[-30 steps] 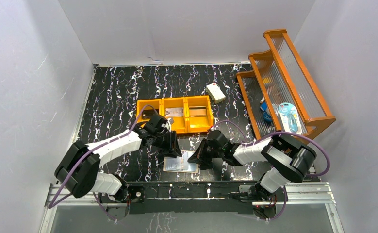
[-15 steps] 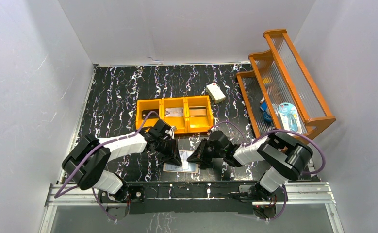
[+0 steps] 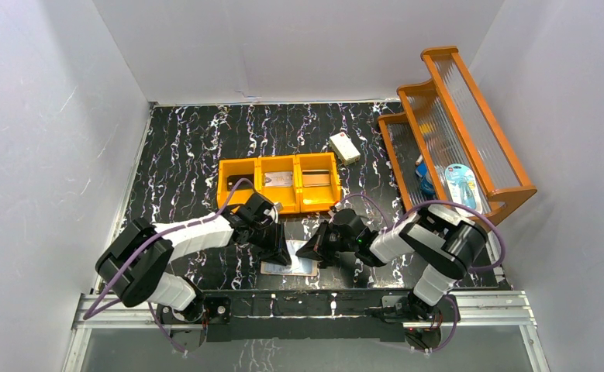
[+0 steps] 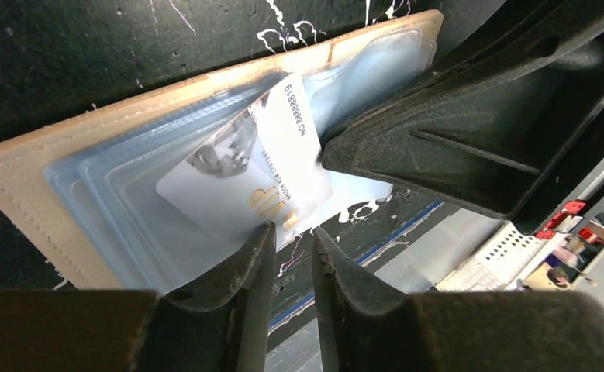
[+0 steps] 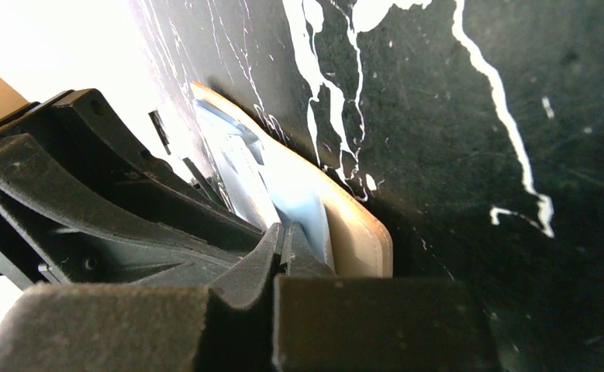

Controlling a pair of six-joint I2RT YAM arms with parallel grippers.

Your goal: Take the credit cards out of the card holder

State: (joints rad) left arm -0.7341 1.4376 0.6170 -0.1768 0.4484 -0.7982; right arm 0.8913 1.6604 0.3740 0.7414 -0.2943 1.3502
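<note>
The card holder [image 3: 291, 265] lies open on the table near the front edge, peach rim and pale blue pockets up. In the left wrist view a white card [image 4: 260, 163] with gold letters sticks out of a pocket at an angle over the card holder [image 4: 19, 178]. My left gripper [image 4: 292, 232] is open by a narrow gap, its left fingertip at the card's near edge. My right gripper [image 5: 283, 236] is shut, its tips pressing on the blue pocket at the card holder's [image 5: 360, 232] right end. In the top view the left gripper [image 3: 279, 252] and right gripper [image 3: 314, 252] flank it.
An orange three-compartment bin [image 3: 260, 180] stands just behind, with a dark card [image 3: 236, 184] and silver cards [image 3: 281, 179] in it. A white box [image 3: 345, 147] lies further back. An orange rack [image 3: 453, 124] stands at the right.
My left gripper has moved from near the bin toward the front edge, down onto the card holder. The right gripper has shifted slightly left and stays on the card holder.
</note>
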